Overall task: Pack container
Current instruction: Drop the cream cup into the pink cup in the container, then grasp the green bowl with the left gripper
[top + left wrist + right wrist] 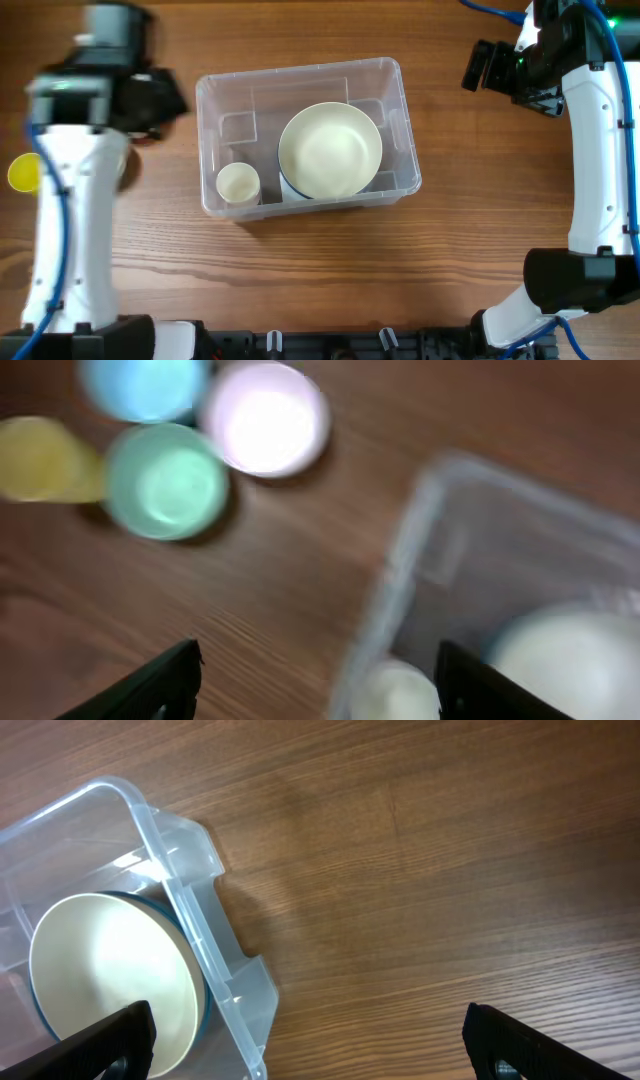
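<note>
Overhead view: the container [250, 108] sat at the frame's centre on the wood-grain table [450, 250], its long sides tilted slightly off the frame edges.
Container material: clear plastic, rectangular, with a rounded rim and ribbed corners.
Container contents: a cream bowl [330, 150] filled the lower right part, with a blue edge showing under its lower left rim; a small cream cup [238, 184] stood in the lower left corner, just beside the bowl.
Open room inside: the upper left part of the base was bare.
Open room outside: bare table ran below and to the right of the container.
Left gripper [150, 100]: blurred and dark, close to the container's upper left corner; from the left wrist [318, 670] its fingers stood wide apart, holding nothing.
Left wrist view: all blurred; round blue [145, 385], pink [265, 418], green [165, 480] and yellow [40, 458] cups clustered at the upper left, apart from the container's rim.
Right gripper [485, 65]: upper right, well apart from the container; from the right wrist [305, 1030] its fingers were spread wide and empty.
Right wrist view: the container's corner and handle lip lay at the left, smooth plank grain to the right.
Left frame edge: a round yellow object [22, 172] was partly hidden by the left arm.
</note>
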